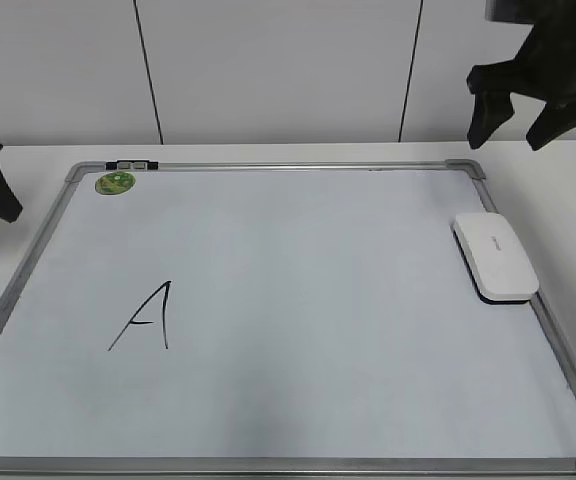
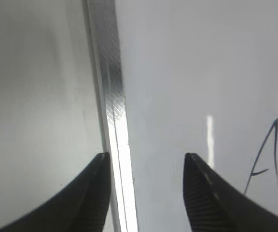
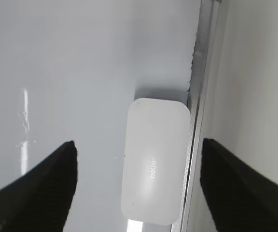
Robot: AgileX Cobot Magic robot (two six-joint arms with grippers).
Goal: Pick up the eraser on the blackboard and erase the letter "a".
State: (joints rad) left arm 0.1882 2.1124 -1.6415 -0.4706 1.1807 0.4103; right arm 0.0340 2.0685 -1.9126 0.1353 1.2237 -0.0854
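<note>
Right gripper (image 3: 138,186), jaws wide apart, is hovering above the white rounded-rectangle plastic eraser (image 1: 495,256) lying against the right frame of the white silver-framed blackboard (image 1: 298,250). Left gripper (image 2: 147,193) is sitting apart, idle. Pick-up step underway; next calls for descending and clamping. Lowercase "a" not visible, only an angular capital A (image 1: 148,318).

A small green round magnet (image 1: 115,183) sits at about eleven o'clock in the exterior view, and just beside it toward three o'clock lies a short dark-and-silver clip (image 1: 131,164). A large angular capital "A" (image 1: 147,318), drawn in thin black marker, stands at about eight o'clock, well apart from the magnet. All of this rests on a white table (image 1: 28,165), and behind it at twelve o'clock rises a pale panelled wall (image 1: 268,70) crossed by thin dark vertical seams.
</note>
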